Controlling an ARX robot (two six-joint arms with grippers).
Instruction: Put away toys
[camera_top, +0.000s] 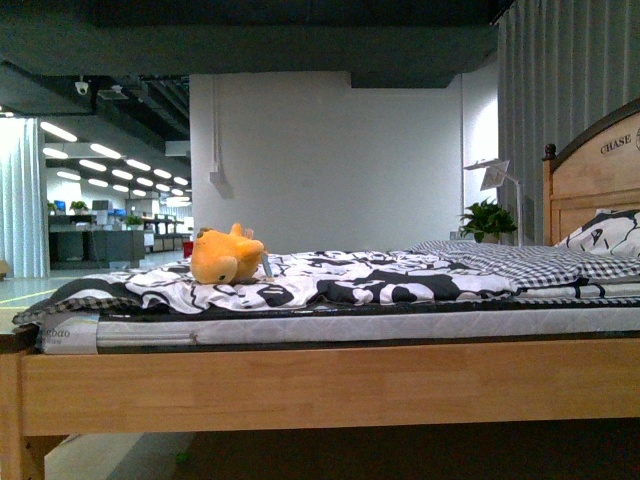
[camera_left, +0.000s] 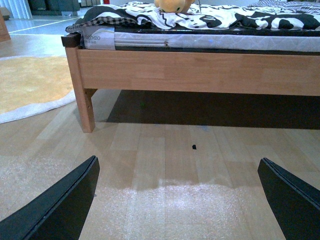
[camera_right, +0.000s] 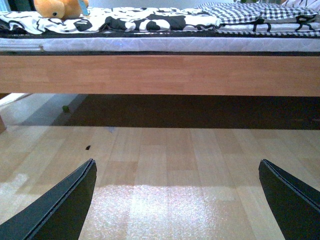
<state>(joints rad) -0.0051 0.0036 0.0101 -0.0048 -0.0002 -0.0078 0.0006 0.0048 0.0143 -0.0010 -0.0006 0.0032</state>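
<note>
An orange-yellow plush toy (camera_top: 226, 256) lies on the black-and-white quilt near the foot end of the bed, a small pale tag at its side. It shows partly at the upper edge in the left wrist view (camera_left: 173, 5) and in the right wrist view (camera_right: 56, 8). My left gripper (camera_left: 179, 200) hangs low over the wooden floor in front of the bed, open and holding nothing. My right gripper (camera_right: 177, 200) is likewise open above the floor, well below the mattress. Neither arm appears in the front view.
The wooden bed frame (camera_top: 330, 385) spans the front view, with the headboard (camera_top: 592, 175) and a patterned pillow (camera_top: 606, 234) at right. A bed leg (camera_left: 86, 107) stands near the left gripper, beside a yellow rug (camera_left: 30, 82). A dark gap lies under the bed.
</note>
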